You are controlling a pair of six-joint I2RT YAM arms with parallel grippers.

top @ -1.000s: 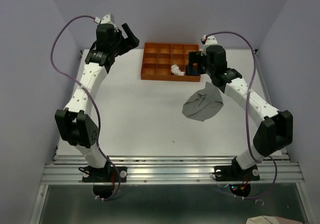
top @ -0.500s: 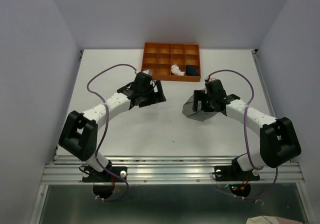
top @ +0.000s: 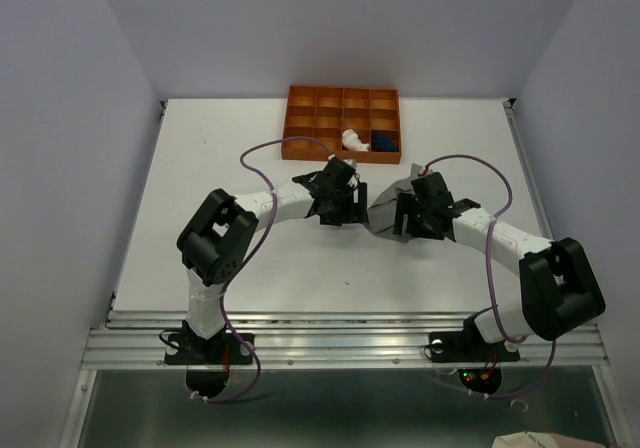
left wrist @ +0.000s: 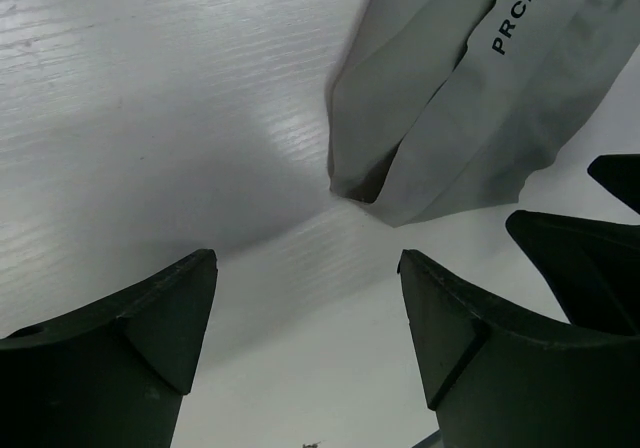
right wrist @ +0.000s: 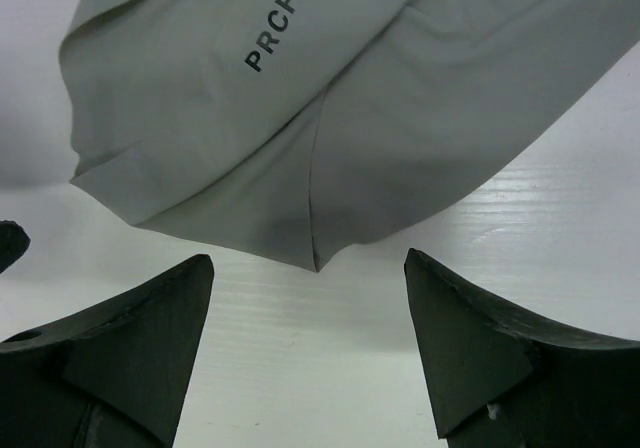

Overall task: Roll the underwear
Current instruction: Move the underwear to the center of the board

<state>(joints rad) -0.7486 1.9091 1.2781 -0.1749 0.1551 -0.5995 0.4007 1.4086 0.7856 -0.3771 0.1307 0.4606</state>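
The grey underwear lies crumpled on the white table, with black lettering showing on it. My left gripper is low at its left edge, open, with only bare table between the fingers. From the other side my right gripper faces a folded corner of the cloth, also open and empty. Its dark fingers show in the left wrist view. A pale rolled garment and a navy one sit in the orange tray.
The orange tray of square compartments stands at the back centre of the table. Walls close in the table on the left, right and back. The arm bases and a metal rail run along the near edge.
Both arms came down from near the tray to the grey underwear. The left arm swung in from the far left. Both pairs of jaws have narrowed slightly.
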